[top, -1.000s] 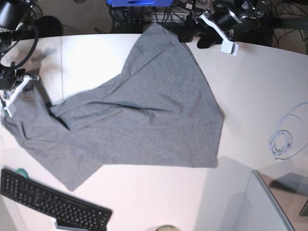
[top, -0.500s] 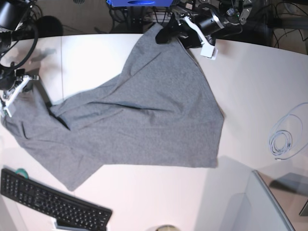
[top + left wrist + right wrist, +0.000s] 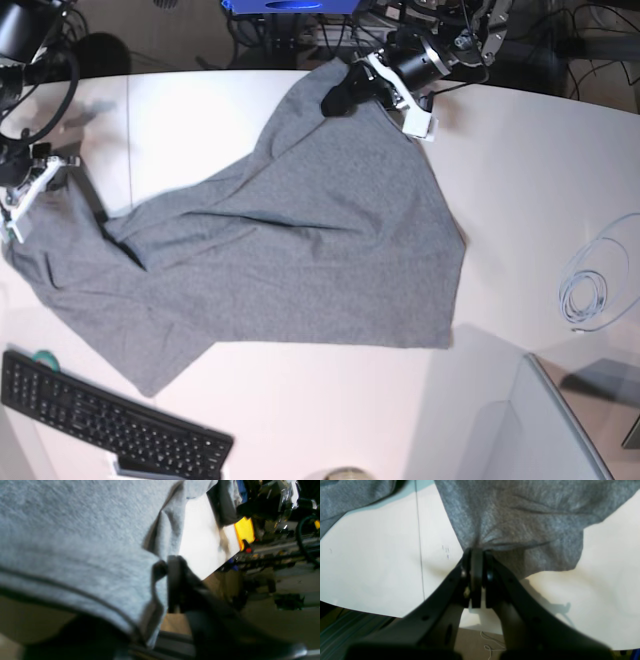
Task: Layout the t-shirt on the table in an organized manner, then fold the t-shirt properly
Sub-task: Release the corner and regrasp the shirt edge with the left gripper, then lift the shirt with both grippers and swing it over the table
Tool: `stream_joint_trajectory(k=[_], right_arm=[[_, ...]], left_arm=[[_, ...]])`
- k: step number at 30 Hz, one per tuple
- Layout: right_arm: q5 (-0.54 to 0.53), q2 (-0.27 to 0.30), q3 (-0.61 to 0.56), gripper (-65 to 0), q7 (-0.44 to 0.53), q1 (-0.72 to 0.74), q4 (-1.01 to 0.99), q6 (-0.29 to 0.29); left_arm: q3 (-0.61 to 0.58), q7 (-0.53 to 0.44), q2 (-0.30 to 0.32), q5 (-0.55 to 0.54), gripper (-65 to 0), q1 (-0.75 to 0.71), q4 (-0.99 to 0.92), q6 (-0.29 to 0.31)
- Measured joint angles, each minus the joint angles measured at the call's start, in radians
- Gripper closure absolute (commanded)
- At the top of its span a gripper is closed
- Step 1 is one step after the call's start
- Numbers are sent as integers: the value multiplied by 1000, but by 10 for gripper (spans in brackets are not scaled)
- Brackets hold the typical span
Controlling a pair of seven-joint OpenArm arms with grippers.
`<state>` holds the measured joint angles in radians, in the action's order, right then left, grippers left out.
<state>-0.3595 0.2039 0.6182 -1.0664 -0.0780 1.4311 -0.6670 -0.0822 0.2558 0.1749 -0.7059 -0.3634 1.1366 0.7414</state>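
Two grippers are at the t-shirt, one at each end of it. From the base view, the grey shirt sprawls diagonally over the table, from the far edge near the middle down toward the near left corner, where a black keyboard lies just beside its lower tip. Broad creases run across the middle, and the cloth is neither squared nor flat, so the laying-out looks only begun and no fold is made yet. The left gripper sits at the shirt's far tip; the right gripper is at the table's left edge on the bunched end.

Seen from the left wrist, the hemmed edge of the shirt fills the view and cloth gathers at the dark fingers, which look clamped on it, though blur leaves some doubt.

Through the right wrist camera, the right gripper is pinched tight on a puckered bit of fabric, with white table around it.
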Motion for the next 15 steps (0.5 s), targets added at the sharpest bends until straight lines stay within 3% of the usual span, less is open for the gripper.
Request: stream_joint_trajectory(k=[3, 7, 15], right_arm=[[-3, 0, -4, -2, 0, -15, 0, 0], [4, -13, -6, -2, 0, -42, 2, 0], [2, -137, -10, -2, -14, -176, 274, -26]], left_arm=[[-2, 25, 21, 7, 0, -26, 42, -23], [114, 52, 48, 19, 0, -87, 85, -46], [352, 211, 98, 41, 0, -91, 183, -60]])
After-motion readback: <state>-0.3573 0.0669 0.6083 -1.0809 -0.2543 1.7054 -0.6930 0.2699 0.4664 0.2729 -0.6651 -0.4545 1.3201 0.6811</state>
